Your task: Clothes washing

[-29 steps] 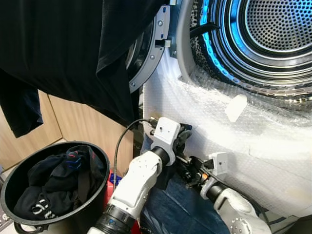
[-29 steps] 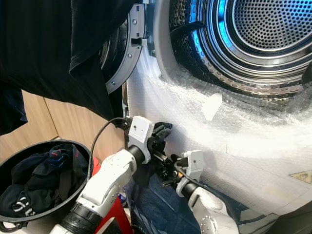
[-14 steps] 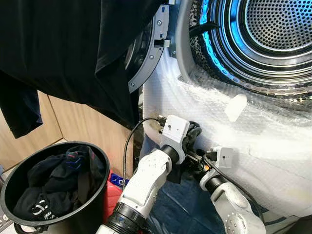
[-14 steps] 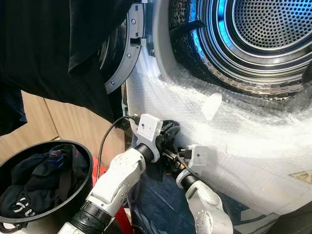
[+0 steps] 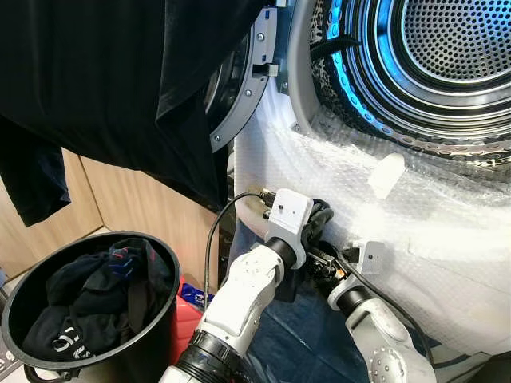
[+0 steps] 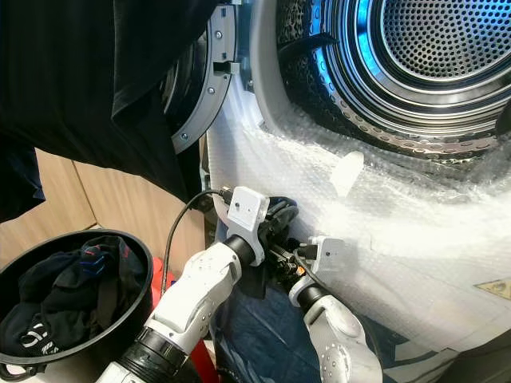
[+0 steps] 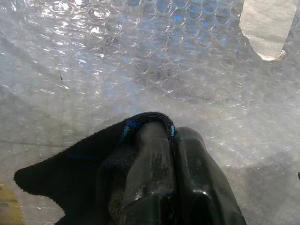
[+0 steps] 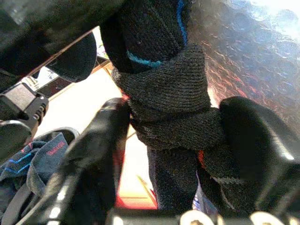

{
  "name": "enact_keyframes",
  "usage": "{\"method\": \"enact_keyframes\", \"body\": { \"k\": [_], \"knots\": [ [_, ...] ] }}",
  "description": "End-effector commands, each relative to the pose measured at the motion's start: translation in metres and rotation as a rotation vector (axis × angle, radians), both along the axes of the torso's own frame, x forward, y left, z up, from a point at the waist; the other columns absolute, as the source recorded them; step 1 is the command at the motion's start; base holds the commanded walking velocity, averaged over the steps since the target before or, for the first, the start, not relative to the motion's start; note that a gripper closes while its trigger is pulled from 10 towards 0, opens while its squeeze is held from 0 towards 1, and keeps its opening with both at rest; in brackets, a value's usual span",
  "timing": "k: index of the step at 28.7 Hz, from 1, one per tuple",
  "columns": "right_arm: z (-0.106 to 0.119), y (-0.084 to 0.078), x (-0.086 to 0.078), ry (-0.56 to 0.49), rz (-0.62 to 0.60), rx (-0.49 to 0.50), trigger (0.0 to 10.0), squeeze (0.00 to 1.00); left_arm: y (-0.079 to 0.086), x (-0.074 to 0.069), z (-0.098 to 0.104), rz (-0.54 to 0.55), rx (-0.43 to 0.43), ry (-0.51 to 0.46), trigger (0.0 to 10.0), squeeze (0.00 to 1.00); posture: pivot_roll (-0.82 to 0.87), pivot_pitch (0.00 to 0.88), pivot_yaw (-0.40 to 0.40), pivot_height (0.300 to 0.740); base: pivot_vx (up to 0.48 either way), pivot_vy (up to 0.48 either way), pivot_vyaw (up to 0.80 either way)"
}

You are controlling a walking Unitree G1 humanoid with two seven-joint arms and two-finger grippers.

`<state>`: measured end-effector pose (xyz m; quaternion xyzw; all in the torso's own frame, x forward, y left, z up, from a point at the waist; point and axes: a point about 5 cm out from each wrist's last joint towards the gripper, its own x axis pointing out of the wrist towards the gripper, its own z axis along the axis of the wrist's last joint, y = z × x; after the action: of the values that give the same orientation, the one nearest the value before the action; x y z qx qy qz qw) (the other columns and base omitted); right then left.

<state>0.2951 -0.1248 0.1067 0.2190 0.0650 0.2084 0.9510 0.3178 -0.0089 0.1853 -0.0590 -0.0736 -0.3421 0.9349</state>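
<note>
Against the bubble-wrapped front panel [image 5: 415, 231] of the washing machine, below the open drum [image 5: 447, 56], a dark sock [image 8: 164, 93] with thin blue stripes is held between the two grippers. The left gripper [image 7: 171, 140] has its black fingers pressed together on a fold of the sock, close to the bubble wrap. The right gripper [image 8: 173, 136] sits just beside and beneath it, its two fingers [image 8: 93, 154] set wide apart on either side of the knotted middle of the sock. In the head views both white arms rise from below and meet at the panel, the left arm [image 5: 247, 295] above the right arm [image 5: 375, 327]. A black garment [image 5: 120, 80] hangs over the open door [image 5: 239, 88] at upper left. A black basket [image 5: 16, 311] holding dark clothes [image 5: 96, 295] stands on the floor to the left.
</note>
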Motion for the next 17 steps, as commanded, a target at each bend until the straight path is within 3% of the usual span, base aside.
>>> {"method": "enact_keyframes", "body": {
  "k": [1,17],
  "knots": [
    [-0.0006,-0.0026,0.0011,0.007,-0.01,0.012,0.0,0.0,-0.0071,-0.0002,0.0082,-0.01,-0.003,-0.034,10.0,0.0,0.04,0.0,-0.044,0.74,0.0,0.0,0.0],
    [-0.0025,-0.0027,0.0031,0.015,0.02,0.001,0.0,0.0,-0.0055,0.0002,0.0101,0.003,-0.012,-0.044,10.0,0.0,0.06,0.0,-0.061,0.74,0.0,0.0,0.0]
  ]
}}
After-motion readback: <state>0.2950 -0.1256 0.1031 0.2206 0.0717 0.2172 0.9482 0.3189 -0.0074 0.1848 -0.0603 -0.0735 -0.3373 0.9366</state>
